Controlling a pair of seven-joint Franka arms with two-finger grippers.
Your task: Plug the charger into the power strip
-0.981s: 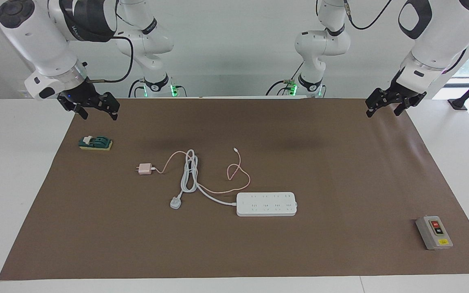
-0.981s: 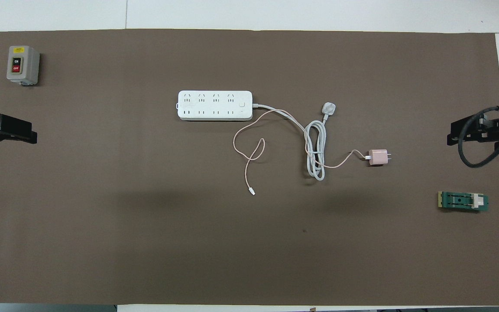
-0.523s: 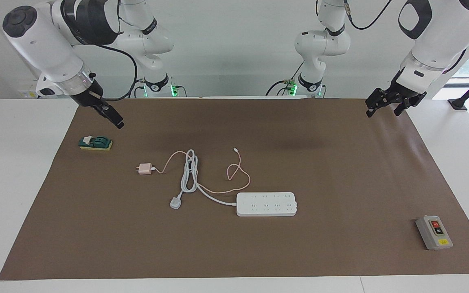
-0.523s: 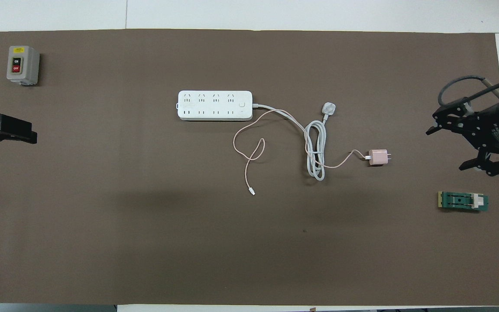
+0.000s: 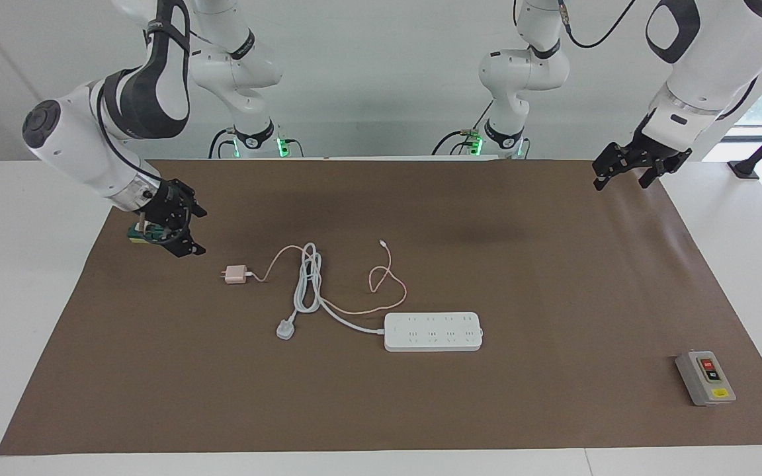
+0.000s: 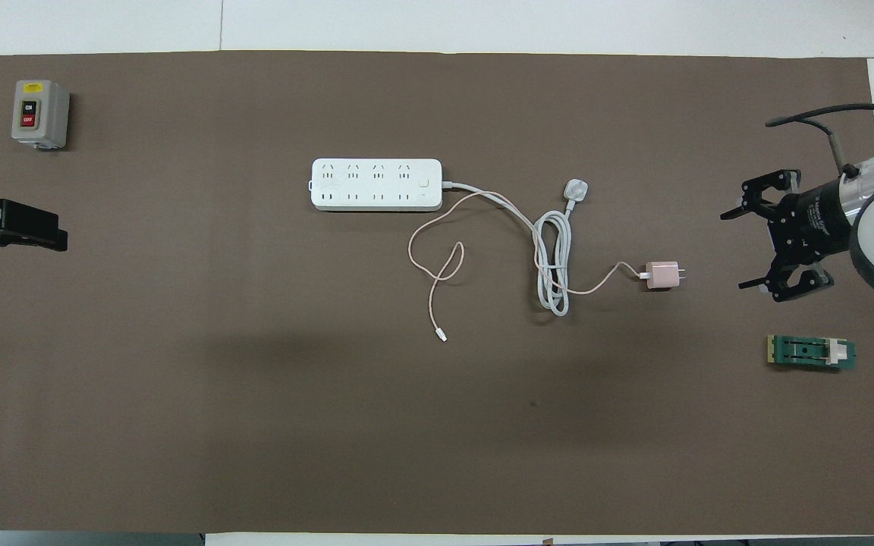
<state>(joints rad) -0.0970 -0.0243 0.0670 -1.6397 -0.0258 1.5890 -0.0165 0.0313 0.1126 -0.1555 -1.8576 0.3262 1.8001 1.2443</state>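
Both end effectors gape empty; the right end effector point(image 5: 186, 230) has swung down toward the charger point(image 5: 235, 274), which lies untouched on the desk point(image 5: 553, 277) beside the power strip point(image 5: 433, 331). Left end effector point(image 5: 626, 170) waits.

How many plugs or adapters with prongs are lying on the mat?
2. The pink charger lies toward the right arm's end. The white three-pin plug on the power strip's cord lies farther from the robots, between the charger and the power strip. None seems hidden.
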